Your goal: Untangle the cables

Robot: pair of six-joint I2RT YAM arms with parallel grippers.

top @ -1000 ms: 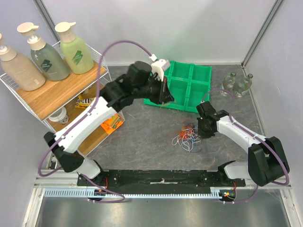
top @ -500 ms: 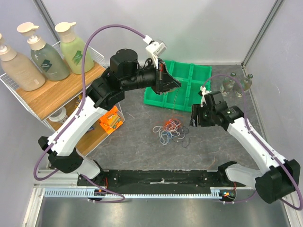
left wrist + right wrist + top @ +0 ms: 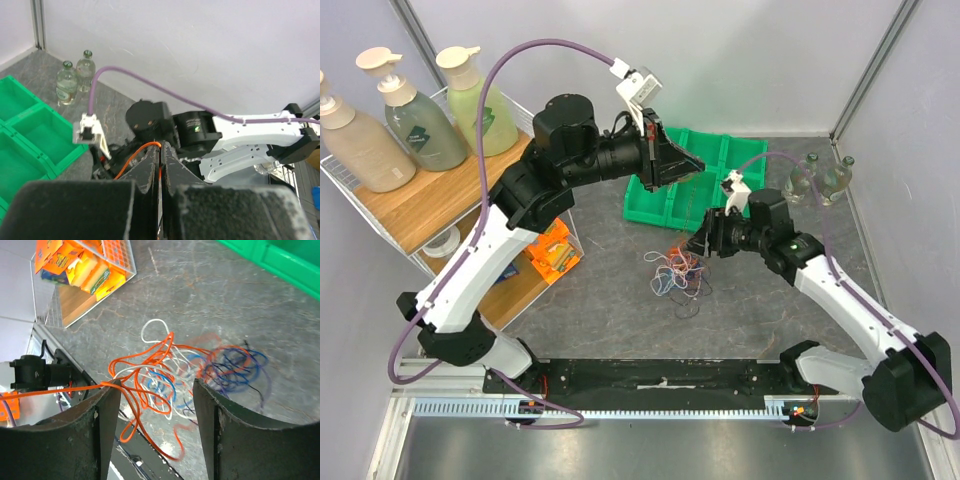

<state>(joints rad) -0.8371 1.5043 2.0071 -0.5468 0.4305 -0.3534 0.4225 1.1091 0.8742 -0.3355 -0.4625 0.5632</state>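
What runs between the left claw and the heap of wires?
An orange cable, pinched in the shut left gripper, leads away toward the cables; the left wrist view shows it best.

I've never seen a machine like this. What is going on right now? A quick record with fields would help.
Job: untangling a heap of thin coloured cables on the grey table
Left gripper: up beside the green plastic tray, shut on an orange-red cable
Right gripper: open, pointing at the heap, nothing pinched
Heap colours: orange-red, white, blue, dark
Also there: small glass bottles in the far right corner
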